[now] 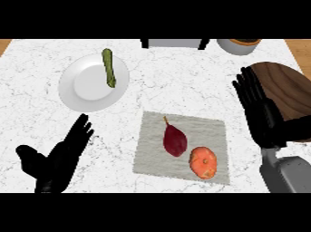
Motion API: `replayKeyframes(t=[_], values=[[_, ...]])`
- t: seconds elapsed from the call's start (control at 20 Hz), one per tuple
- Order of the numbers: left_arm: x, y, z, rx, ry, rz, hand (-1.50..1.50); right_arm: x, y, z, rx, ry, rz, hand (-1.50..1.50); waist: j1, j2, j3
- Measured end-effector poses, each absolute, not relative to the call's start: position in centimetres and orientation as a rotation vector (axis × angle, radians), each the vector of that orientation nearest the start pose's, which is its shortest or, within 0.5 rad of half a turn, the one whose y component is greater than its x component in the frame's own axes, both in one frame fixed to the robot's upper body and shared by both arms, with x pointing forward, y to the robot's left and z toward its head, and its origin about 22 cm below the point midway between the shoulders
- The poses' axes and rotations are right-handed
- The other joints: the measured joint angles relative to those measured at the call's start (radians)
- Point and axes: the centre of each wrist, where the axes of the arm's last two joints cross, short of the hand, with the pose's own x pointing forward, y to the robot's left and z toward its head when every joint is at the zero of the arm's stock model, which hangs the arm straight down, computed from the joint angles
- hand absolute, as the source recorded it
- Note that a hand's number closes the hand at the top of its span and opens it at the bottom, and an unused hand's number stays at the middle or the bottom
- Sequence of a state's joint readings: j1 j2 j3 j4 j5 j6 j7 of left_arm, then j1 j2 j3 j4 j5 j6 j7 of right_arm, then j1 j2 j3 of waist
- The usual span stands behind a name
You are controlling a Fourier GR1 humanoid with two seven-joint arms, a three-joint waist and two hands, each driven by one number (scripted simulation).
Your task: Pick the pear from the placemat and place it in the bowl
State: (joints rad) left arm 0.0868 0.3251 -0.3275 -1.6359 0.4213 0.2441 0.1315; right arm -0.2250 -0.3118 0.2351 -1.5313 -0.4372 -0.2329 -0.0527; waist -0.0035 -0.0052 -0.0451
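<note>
Reaching hand: right hand [259, 108] with fingers straight, holding nothing, over the bowl's [298, 86] left rim
Pear: dark red pear [174, 140] on the placemat [154, 152], just beside an orange fruit [203, 162]
Left hand: left hand [56, 156] spread, low left
Room: bare counter [184, 81] between placemat and plate [84, 88]

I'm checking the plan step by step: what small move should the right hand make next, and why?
Probably swing the right hand left and down toward the dark red pear. The hand is open beside the wooden bowl, holding nothing, while the pear lies untouched on the placemat next to an orange fruit.
</note>
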Motion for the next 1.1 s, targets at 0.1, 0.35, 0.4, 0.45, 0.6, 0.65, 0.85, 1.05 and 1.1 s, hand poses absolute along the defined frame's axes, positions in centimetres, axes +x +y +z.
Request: replayKeyframes(t=[0.1,0.35,0.4,0.45,0.6,0.65,0.85,1.05,1.1], values=[[21.3,23.5,0.3,-0.102,-1.323,0.030,0.00,28.6,-21.8,5.2,0.163,-1.655,0.047,1.50,0.005,0.002,0.017],[23.7,23.6,2.6,-0.020,-1.497,-0.066,0.00,28.4,-18.2,4.3,0.204,-1.529,0.416,1.50,0.029,0.001,0.031],[24.0,23.7,2.8,-0.001,-1.517,-0.075,0.00,28.2,-18.0,3.9,0.120,-1.536,0.439,-1.50,0.021,-0.001,0.032],[24.4,23.5,3.0,0.012,-1.533,-0.080,0.00,27.8,-17.2,3.0,0.066,-1.539,0.412,-1.50,0.014,0.000,0.035],[25.0,23.2,3.3,0.046,-1.564,-0.085,0.00,26.0,-14.4,1.0,0.051,-1.583,0.225,-1.50,-0.001,0.003,0.041],[25.2,22.8,3.3,0.052,-1.574,-0.093,0.00,25.4,-13.7,0.4,0.062,-1.606,0.176,-1.50,-0.003,0.004,0.043],[26.4,22.2,3.2,0.064,-1.585,-0.098,0.00,23.7,-12.6,0.4,0.049,-1.711,0.085,-1.50,-0.005,0.005,0.044],[26.7,21.9,2.4,0.073,-1.592,-0.100,0.00,23.7,-13.6,2.7,-0.040,-1.758,0.098,-1.50,-0.004,0.004,0.044],[26.6,21.9,2.5,0.070,-1.590,-0.101,0.00,24.0,-14.1,3.7,-0.069,-1.752,0.113,-1.50,-0.003,0.003,0.044]])
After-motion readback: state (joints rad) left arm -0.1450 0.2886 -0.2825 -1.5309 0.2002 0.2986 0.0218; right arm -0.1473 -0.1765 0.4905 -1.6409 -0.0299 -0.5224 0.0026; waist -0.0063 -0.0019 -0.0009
